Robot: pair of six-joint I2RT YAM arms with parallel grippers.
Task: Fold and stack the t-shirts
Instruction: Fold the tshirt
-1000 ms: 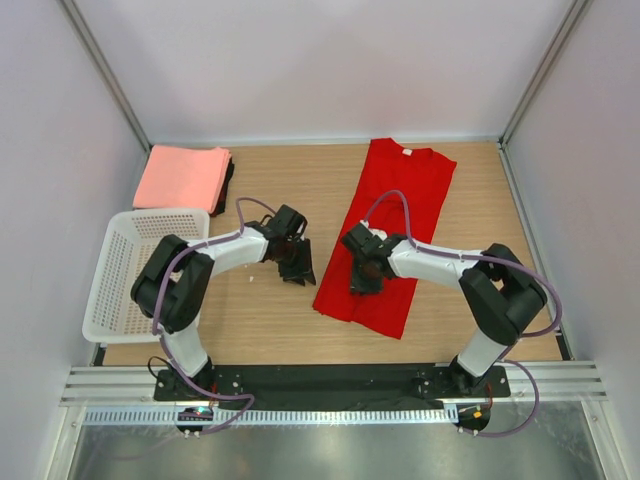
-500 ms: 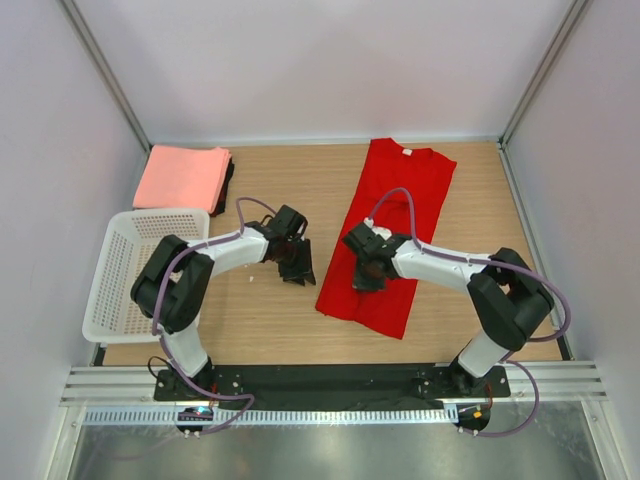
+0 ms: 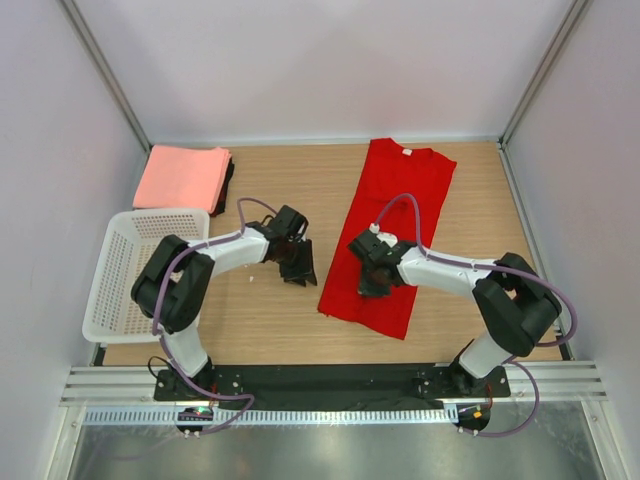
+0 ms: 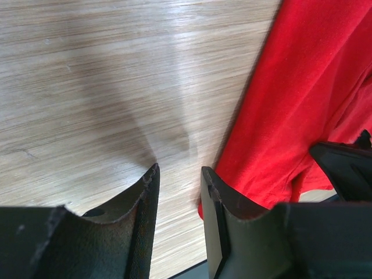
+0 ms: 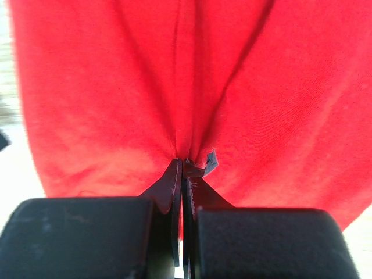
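The wooden worktop (image 3: 270, 320) fills the middle of the scene, with pale walls on three sides and both arm bases on a black rail at its near edge.

The red t-shirt (image 3: 400, 190) is the largest thing on it. It lies right of centre as a long, narrow shape. Its collar is at the far end, and the near hem slants a little to the left. Its near half shows creases running toward one pinched spot.

The white mesh basket (image 3: 160, 213) stands at the left edge of the worktop, in the near half.

Just beyond the basket, in the far left corner, sits a folded salmon-pink t-shirt (image 3: 180, 177), square and flat. A dark t-shirt (image 3: 228, 180) lies under it, and only a thin strip shows along the right side.

The right end effector (image 3: 370, 285) is down on the near half of the red t-shirt, toward its left edge. Its fingers are clenched together on a raised ridge of the red cloth, and the wrist view shows folds fanning out from the pinch.

The left end effector (image 4: 179, 174) is low over bare wood, just left of the red t-shirt's left edge. Its fingers are released, with a narrow gap between them that shows only wood grain. The right-hand finger (image 4: 212, 197) is just beside the shirt's edge, and whether it touches the cloth cannot be told.
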